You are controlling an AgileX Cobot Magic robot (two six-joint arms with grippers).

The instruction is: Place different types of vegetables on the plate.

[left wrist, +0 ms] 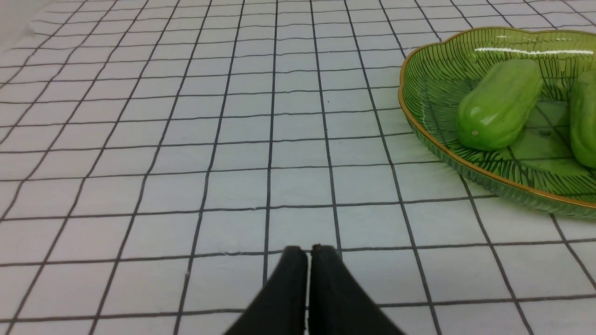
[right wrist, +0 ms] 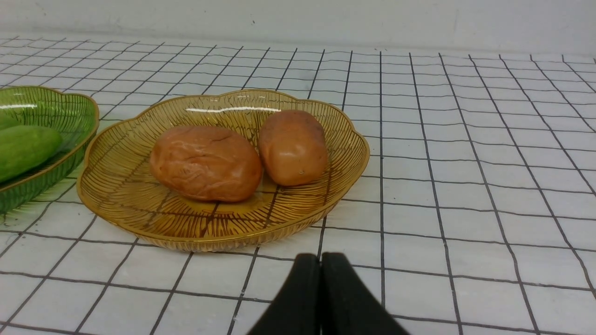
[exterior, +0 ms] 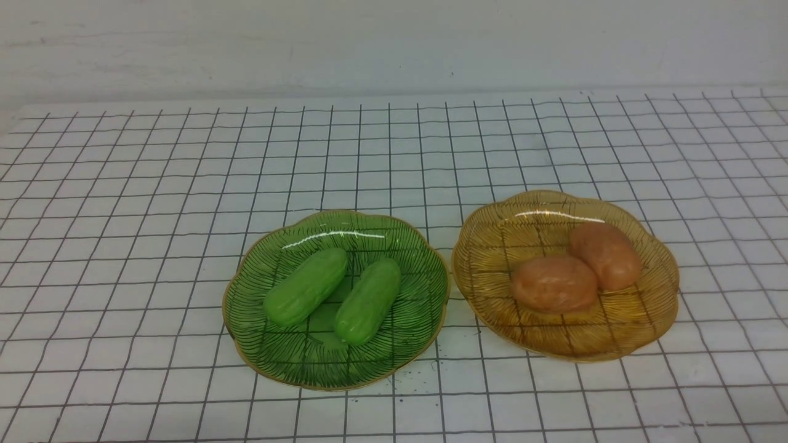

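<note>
Two green cucumber-like vegetables [exterior: 306, 286] [exterior: 368, 300] lie side by side in a green glass plate [exterior: 271, 357] near the table's front centre. Two orange-brown potato-like vegetables [exterior: 554, 283] [exterior: 605, 255] rest touching each other in an amber glass plate [exterior: 659, 307] to its right. Neither arm shows in the front view. In the left wrist view my left gripper [left wrist: 308, 249] is shut and empty over bare cloth, short of the green plate [left wrist: 419, 125] and its cucumber [left wrist: 498, 104]. My right gripper [right wrist: 320, 256] is shut and empty just in front of the amber plate [right wrist: 121, 195] holding the potatoes [right wrist: 205, 163] [right wrist: 292, 146].
A white cloth with a black grid [exterior: 123, 215] covers the table. A pale wall [exterior: 394, 43] runs along the back edge. The two plates stand almost rim to rim.
</note>
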